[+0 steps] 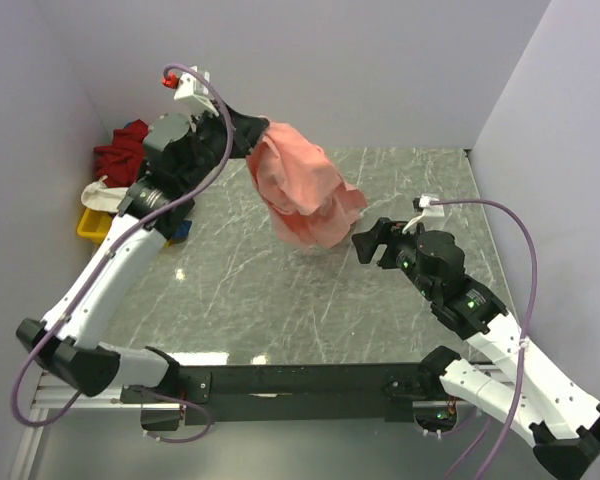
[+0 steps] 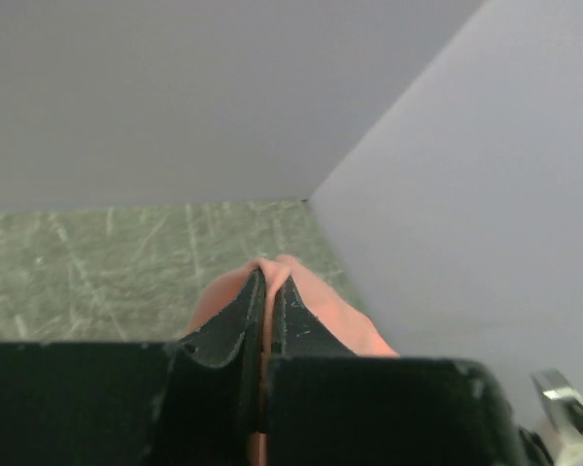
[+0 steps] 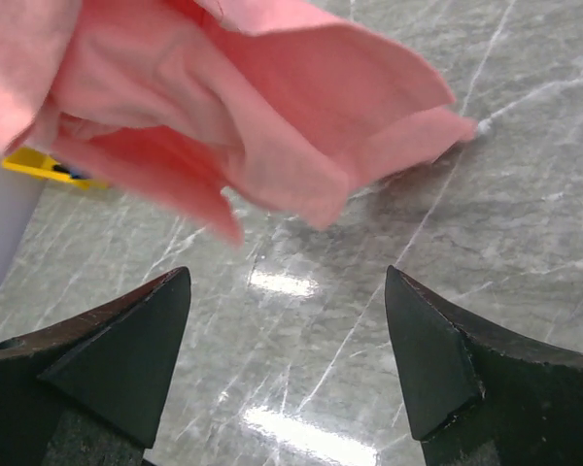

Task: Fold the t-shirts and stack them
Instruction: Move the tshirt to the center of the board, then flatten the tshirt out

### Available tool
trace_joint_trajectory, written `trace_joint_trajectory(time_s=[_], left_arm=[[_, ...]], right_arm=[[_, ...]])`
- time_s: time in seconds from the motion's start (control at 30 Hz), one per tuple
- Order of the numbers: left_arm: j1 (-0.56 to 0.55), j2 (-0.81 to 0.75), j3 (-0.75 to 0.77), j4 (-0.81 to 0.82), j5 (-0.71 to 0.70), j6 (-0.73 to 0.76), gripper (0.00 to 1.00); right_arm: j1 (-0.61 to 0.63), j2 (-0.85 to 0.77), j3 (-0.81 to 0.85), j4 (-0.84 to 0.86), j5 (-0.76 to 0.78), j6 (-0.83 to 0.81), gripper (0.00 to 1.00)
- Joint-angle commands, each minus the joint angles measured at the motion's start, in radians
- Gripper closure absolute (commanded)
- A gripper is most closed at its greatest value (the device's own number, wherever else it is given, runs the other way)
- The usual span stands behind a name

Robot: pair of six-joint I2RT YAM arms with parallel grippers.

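With the left pincer pinching the pink shirt aloft, the right pincer, spread beside its hem, should catch one corner, not bunched layers.

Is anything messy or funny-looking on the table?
Yes. The pink t-shirt hangs crumpled in a bunch from the left jaws, above the table, not flat. At the far left, a dark red t-shirt lies heaped in the yellow tray.
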Motion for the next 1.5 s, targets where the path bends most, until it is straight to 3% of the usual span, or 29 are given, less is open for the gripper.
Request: trace_joint_trajectory(time_s=[0.0, 0.13, 0.17, 0.3, 0.4, 0.47, 0.6, 0.67, 0.8, 0.9, 0.97, 1.1, 1.47], left_arm=[[0.132, 0.102, 0.029, -0.004, -0.010, -0.099, 0.99], [0.275, 0.311, 0.085, -0.019, 0.148, -0.205, 0.96], [0.292, 0.405, 0.143, -0.025, 0.191, -0.204, 0.89], [0.319, 0.541, 0.250, -0.133, 0.260, -0.174, 0.52], [0.319, 0.485, 0.127, -0.050, 0.262, -0.205, 0.43], [0.315, 0.422, 0.037, -0.045, 0.212, -0.220, 0.44], [0.303, 0.321, -0.146, -0.022, 0.106, -0.240, 0.54], [0.293, 0.288, -0.242, -0.021, 0.066, -0.251, 0.58], [0.269, 0.275, -0.345, -0.047, -0.029, -0.248, 0.67], [0.260, 0.248, -0.442, -0.030, -0.057, -0.263, 0.68], [0.257, 0.239, -0.491, -0.033, -0.106, -0.282, 0.67], [0.257, 0.233, -0.548, -0.030, -0.167, -0.306, 0.55], [0.265, 0.363, -0.522, -0.038, -0.250, -0.286, 0.40]], right_arm=[[0.002, 0.043, 0.005, 0.014, 0.062, 0.016, 0.14], [-0.004, 0.146, 0.027, 0.045, 0.140, 0.012, 0.14], [-0.007, 0.169, 0.033, 0.054, 0.149, 0.010, 0.14], [-0.044, 0.337, 0.077, 0.105, 0.134, 0.009, 0.16], [-0.084, 0.454, 0.123, 0.166, 0.050, 0.007, 0.19], [-0.105, 0.547, 0.143, 0.227, 0.002, 0.001, 0.21], [-0.141, 0.734, 0.273, 0.264, -0.070, 0.006, 0.25], [-0.156, 0.839, 0.324, 0.250, -0.111, 0.016, 0.31], [-0.174, 0.953, 0.384, 0.253, -0.144, 0.036, 0.35], [-0.182, 1.000, 0.380, 0.272, -0.125, 0.041, 0.35], [-0.205, 1.041, 0.383, 0.283, -0.145, 0.049, 0.35], [-0.242, 1.108, 0.413, 0.273, -0.185, 0.061, 0.35], [-0.334, 1.212, 0.459, 0.318, -0.263, 0.130, 0.33]])
